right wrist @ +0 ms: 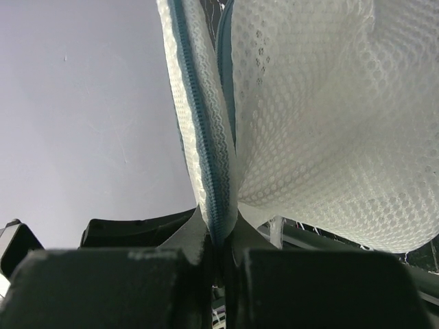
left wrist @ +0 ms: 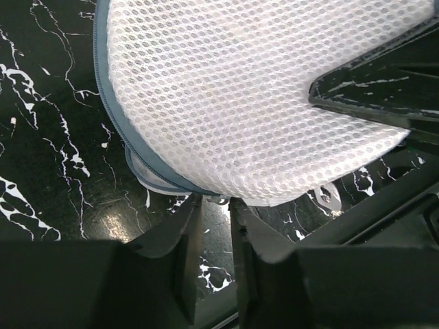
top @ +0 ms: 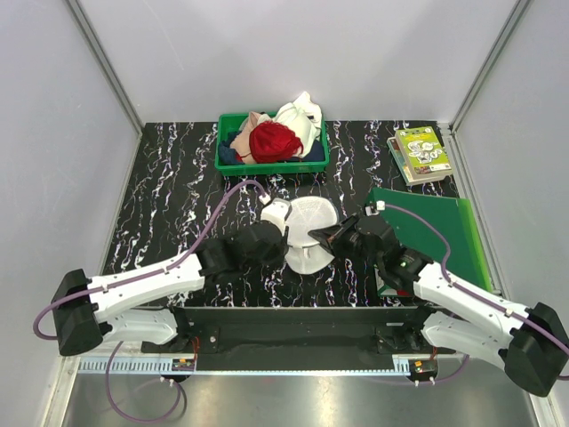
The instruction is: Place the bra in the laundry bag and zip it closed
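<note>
The laundry bag (top: 311, 222), a white round mesh bag with a grey zip around its rim, is held up above the black marbled table between my grippers. My right gripper (top: 327, 234) is shut on its zipped rim (right wrist: 206, 137) and holds that edge up, with the mesh (right wrist: 322, 123) bulging beside it. My left gripper (top: 283, 233) is at the bag's near left edge. Its fingers (left wrist: 188, 226) stand a narrow gap apart, closing on a small piece at the grey rim (left wrist: 110, 103) under the mesh (left wrist: 226, 103). The bra is hidden. I cannot tell what the white rounded piece (top: 276, 212) at the bag's left is.
A green bin (top: 220, 147) at the back holds a red bunched garment (top: 274, 142) and pale cloths (top: 300, 116). A green board (top: 436, 231) lies at the right under my right arm. A green-covered book (top: 420, 153) sits at the back right. Grey walls enclose the table.
</note>
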Robot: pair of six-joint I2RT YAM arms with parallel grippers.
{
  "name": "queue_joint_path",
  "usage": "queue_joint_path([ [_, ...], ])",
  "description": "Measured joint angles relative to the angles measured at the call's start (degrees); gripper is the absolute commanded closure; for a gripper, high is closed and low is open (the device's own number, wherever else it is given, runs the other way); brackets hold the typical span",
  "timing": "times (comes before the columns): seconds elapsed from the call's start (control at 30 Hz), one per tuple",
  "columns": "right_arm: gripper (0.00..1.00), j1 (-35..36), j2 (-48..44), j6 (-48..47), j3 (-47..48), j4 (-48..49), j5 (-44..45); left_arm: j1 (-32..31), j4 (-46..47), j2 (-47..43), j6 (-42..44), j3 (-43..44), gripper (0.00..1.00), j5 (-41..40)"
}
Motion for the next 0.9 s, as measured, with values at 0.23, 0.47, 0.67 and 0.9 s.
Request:
queue_joint_path([
  [0.23, 1.0, -0.02, -1.18, 0.44, -0.92, -0.15, -0.02, -0.11, -0.52, 1.2, 0.55, 1.03, 1.0, -2.21],
  [0.47, 1.0, -1.73, -1.46, -0.37, -1.53, -0.48, -2.99, 3.63, -4.07, 1.55, 0.35, 0.74, 1.0, -5.97],
  [0.67, 0.91, -8.0, 5.79, -8.55, 2.56, -1.62, -15.28, 5.31, -3.96, -3.8, 2.16, -1.2, 1.0, -3.13],
  [0.9, 0.24, -11.41, 27.45, -29.14, 28.22, -15.63, -25.94, 5.97, -1.77, -12.33, -0.09, -5.22, 1.0, 8.2],
])
